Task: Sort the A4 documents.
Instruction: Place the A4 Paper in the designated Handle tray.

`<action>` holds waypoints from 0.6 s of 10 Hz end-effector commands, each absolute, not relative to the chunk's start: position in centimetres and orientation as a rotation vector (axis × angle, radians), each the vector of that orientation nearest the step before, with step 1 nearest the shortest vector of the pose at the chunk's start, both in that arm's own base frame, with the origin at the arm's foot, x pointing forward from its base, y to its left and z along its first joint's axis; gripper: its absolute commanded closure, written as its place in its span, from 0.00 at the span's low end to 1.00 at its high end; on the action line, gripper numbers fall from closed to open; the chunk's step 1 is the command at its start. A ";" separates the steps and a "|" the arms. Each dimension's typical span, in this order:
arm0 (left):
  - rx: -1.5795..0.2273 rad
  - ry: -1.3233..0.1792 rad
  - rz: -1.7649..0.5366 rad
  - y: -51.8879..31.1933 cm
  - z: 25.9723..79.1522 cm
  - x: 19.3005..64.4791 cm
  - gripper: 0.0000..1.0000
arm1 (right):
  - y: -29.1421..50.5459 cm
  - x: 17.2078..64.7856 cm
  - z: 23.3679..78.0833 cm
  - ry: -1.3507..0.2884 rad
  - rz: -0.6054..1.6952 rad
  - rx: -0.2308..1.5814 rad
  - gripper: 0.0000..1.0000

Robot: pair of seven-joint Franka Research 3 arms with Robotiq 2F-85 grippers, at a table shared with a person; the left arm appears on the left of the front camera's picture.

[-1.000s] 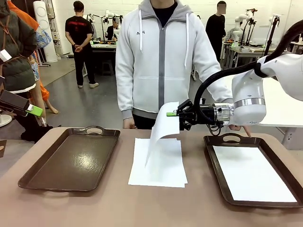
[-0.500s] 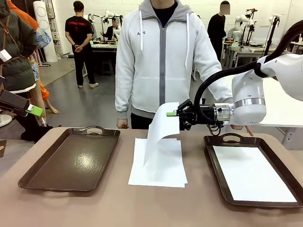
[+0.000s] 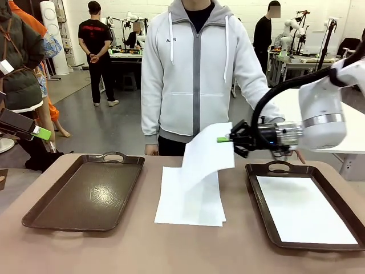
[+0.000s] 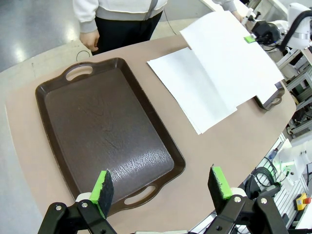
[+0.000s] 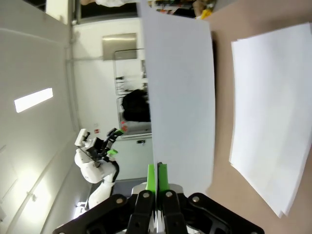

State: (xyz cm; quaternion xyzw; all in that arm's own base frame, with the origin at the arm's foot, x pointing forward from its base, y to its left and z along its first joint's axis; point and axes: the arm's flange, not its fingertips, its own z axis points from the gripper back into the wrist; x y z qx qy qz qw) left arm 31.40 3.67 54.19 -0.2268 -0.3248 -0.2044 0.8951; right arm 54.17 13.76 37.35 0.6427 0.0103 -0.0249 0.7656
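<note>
**Left gripper**: we find it raised at the left end of the tabletop, toward the near edge. Its green-padded fingers are spread wide with nothing between them. In the front view the picture's left border cuts it off.

**Left tray**: dark brown and bare inside, it fills the left end of the tabletop. In the left wrist view its near handle sits partly behind the fingers.

**Stack of A4 documents**: it lies flat at the middle of the tabletop. Offset edges at its near-right corner show more than one sheet, but we cannot count them. Its far-right part is hidden behind the raised sheet.

**Raised sheet**: it hangs above the stack's far-right part and slopes down to the left. We cannot tell whether its low edge touches the stack.

**Right gripper**: it pinches the raised sheet at the upper right edge. In the right wrist view the two fingers are pressed together on the paper.

**Right tray**: it occupies the right end of the tabletop and carries one flat tray sheet. The picture's border cuts off its near-right corner.

**Person**: the person stands at the far edge. One hand shows just behind that edge; the other is mostly hidden by the right arm.
</note>
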 end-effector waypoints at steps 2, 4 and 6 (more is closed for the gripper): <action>-0.488 -0.677 -0.436 3.8 54.1 31.4 0.00 | 7.8 51.3 38.4 0.090 -0.128 1.183 0.99; -0.488 -0.677 -0.436 3.8 54.1 31.4 0.00 | 3.5 50.2 37.7 0.226 -0.162 1.151 0.99; -0.488 -0.677 -0.436 3.8 54.1 31.4 0.00 | -0.3 49.6 36.7 0.238 -0.099 1.202 0.99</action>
